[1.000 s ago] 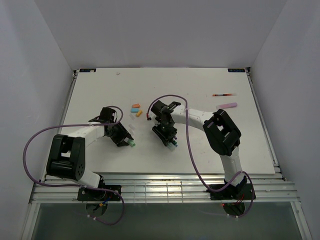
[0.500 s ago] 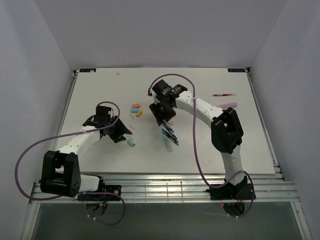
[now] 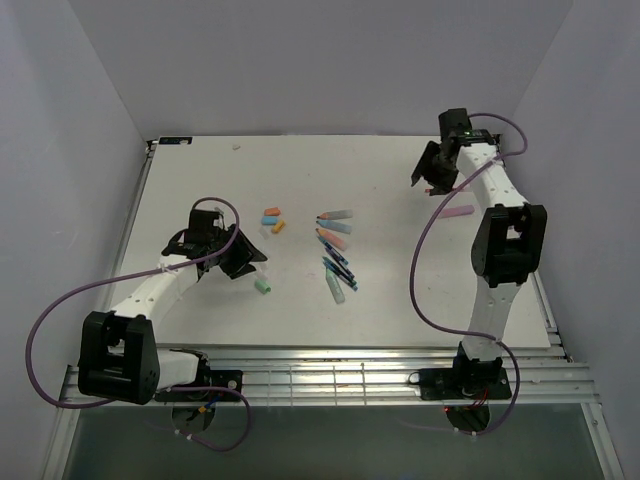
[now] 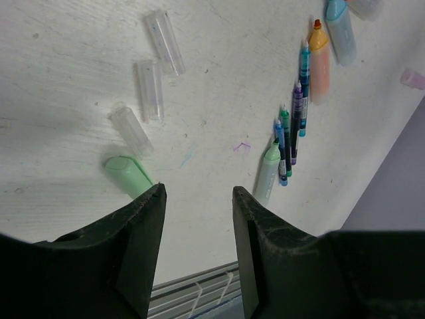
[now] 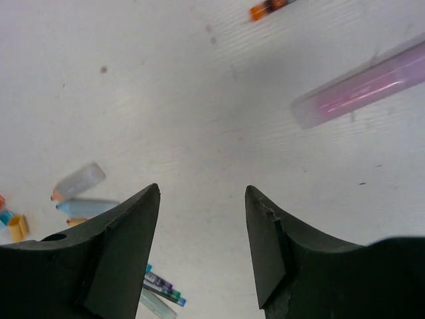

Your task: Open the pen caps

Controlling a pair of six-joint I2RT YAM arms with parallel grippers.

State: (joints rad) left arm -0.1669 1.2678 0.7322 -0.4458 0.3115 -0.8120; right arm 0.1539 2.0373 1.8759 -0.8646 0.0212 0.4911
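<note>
Several uncapped pens and highlighters (image 3: pixel 336 252) lie in a row mid-table. Loose pen caps lie left of them: a green cap (image 3: pixel 263 286), an orange cap (image 3: pixel 278 226), a blue and an orange one (image 3: pixel 270 215). In the left wrist view the green cap (image 4: pixel 127 174) lies just beyond the left finger, with three clear caps (image 4: pixel 150 90) past it. My left gripper (image 3: pixel 243 258) (image 4: pixel 199 191) is open and empty. My right gripper (image 3: pixel 430 176) (image 5: pixel 202 189) is open and empty at the back right, above bare table near a purple highlighter (image 5: pixel 365 86) (image 3: pixel 456 212).
A thin pen with an orange end (image 5: pixel 269 8) lies beyond the right gripper. The table's right edge (image 3: pixel 520 240) is close to the right arm. Purple cables loop from both arms. A metal rail (image 3: pixel 320 375) runs along the near edge.
My right arm swung from the pen row mid-table to the back right, leaving the pens lying. My left gripper rose away from the green cap and drew back a little.
</note>
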